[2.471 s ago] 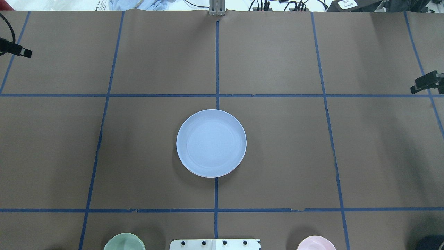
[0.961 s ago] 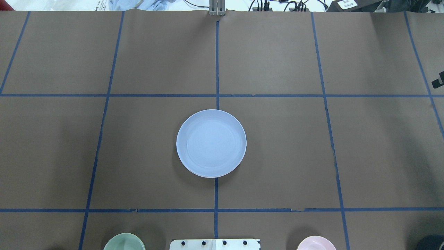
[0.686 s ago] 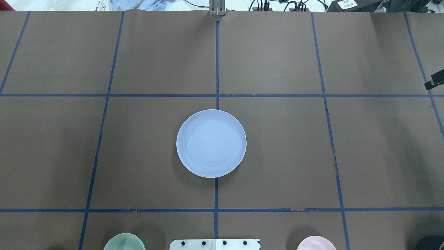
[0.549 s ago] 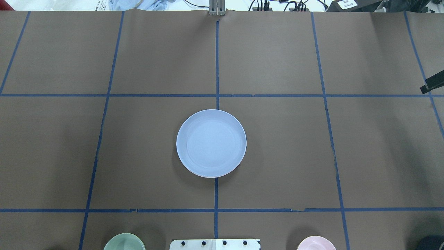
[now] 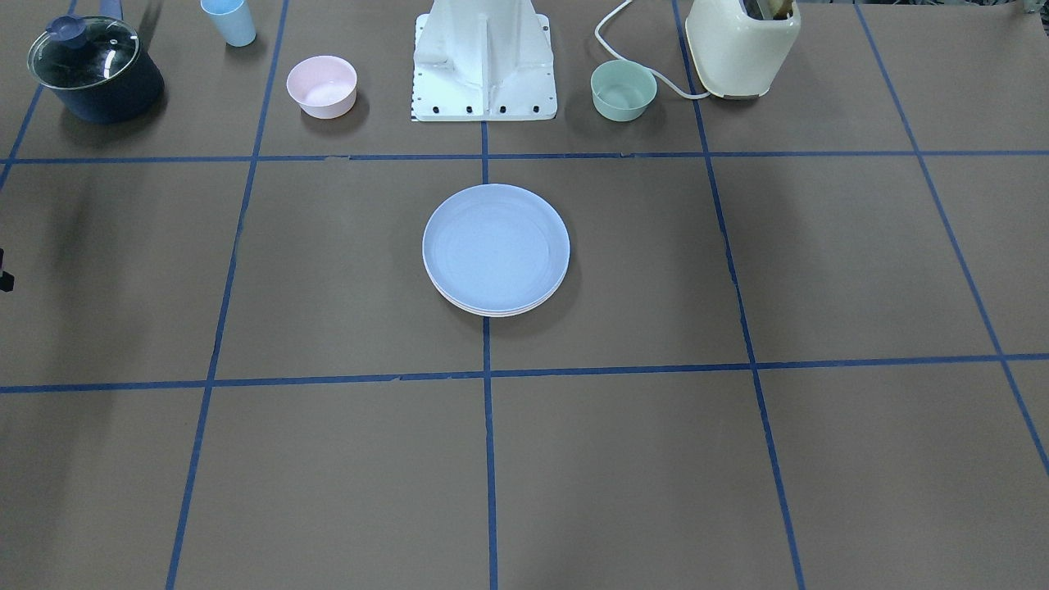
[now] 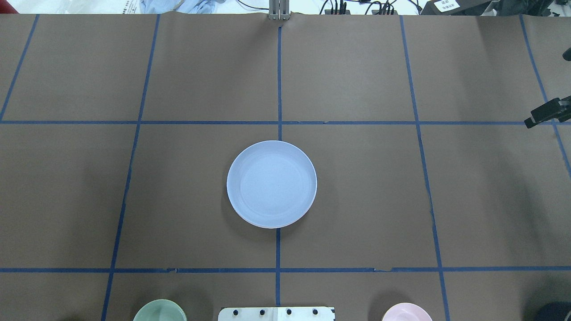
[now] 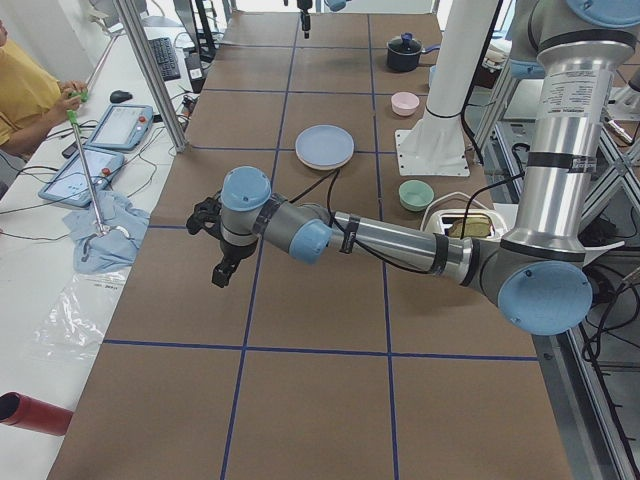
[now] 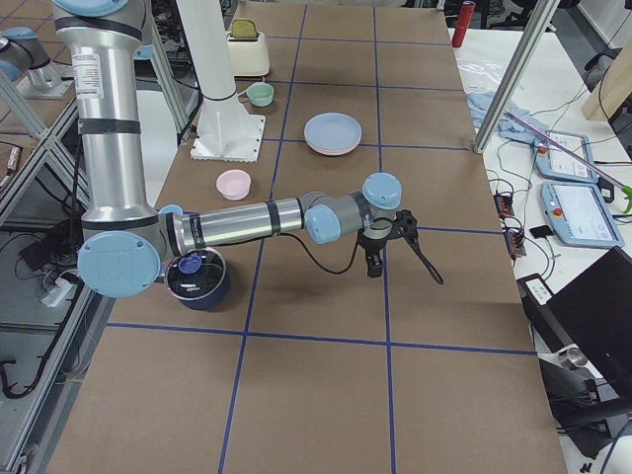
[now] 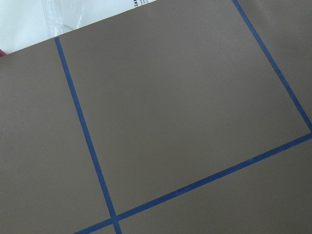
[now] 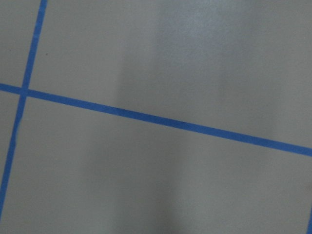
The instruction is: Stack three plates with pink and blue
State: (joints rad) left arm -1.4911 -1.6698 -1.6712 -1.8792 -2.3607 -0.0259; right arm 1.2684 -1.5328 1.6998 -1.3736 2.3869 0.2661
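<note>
Three plates sit stacked midway between the surface's edges, blue uppermost; left arm and right arm, at opposite edges, jaws open, should withdraw without brushing the apparently finished pile.

Table under brown paper, blue tape grid; white bench along the table edge nearest the left gripper, holding tablets, keyboard, blue cloth; aluminium post beyond it; even overhead light, soft shadows.
</note>
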